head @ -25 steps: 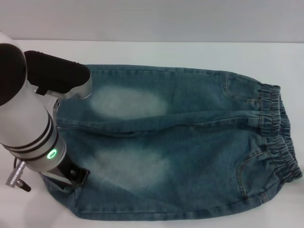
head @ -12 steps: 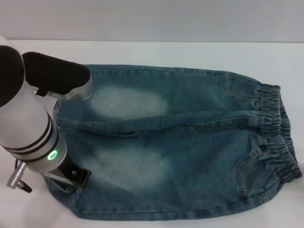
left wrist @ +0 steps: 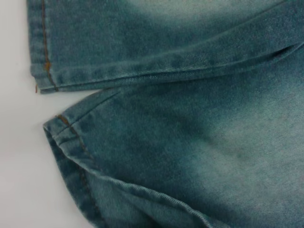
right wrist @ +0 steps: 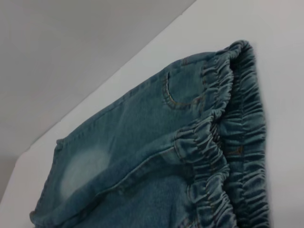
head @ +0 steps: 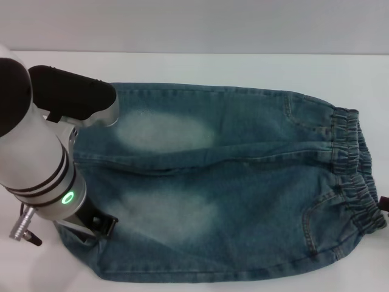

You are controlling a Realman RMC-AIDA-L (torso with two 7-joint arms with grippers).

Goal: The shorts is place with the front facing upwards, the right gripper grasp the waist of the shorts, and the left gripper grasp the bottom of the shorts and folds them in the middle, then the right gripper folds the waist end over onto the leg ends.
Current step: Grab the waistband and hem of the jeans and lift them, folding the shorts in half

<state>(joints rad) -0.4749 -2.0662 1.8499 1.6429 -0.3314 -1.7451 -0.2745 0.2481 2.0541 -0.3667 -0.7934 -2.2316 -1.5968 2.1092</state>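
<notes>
Compared with half a second ago, little has changed around the shorts (head: 225,182): the left arm has stayed over the leg ends with only a slight shift, and a small dark object (head: 385,202) has come into view at the picture's right edge, just beside the elastic waistband (head: 355,173). Whether this is the right gripper cannot be told, and its fingers are not shown.

The shorts are laid flat on the white table (head: 200,67), spread lengthways, with the waistband toward the robot's right and the two leg hems toward its left. The leg farther from the robot lies flat; the nearer one is partly covered by the left gripper (head: 97,226), which is set on the nearer leg hem (left wrist: 64,126). Whether its fingers are spread or pressed onto the denim cannot be told, since they are hidden beneath the arm's body. In the left wrist view both hems are seen side by side with a narrow strip of table between them. In the right wrist view the gathered waistband and a front pocket seam (right wrist: 178,97) are seen.
</notes>
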